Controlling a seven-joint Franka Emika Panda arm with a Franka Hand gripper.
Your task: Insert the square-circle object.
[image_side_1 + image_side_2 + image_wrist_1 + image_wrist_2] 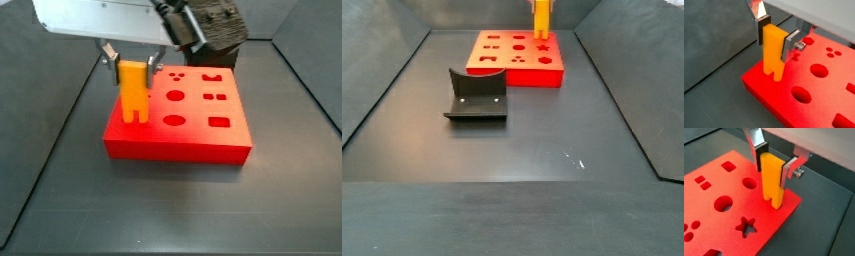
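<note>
Fixture (476, 96) (gripper (773, 37) seen)

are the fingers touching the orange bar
Touching: in both wrist views the gripper fingers press both sides of the orange bar above the red block.

I count one square-circle object (773, 49), clamped upright in the one gripper (773, 36) over the block's corner. One red block (201, 135) with shaped holes and one fixture (477, 95) sit on the floor.
</note>
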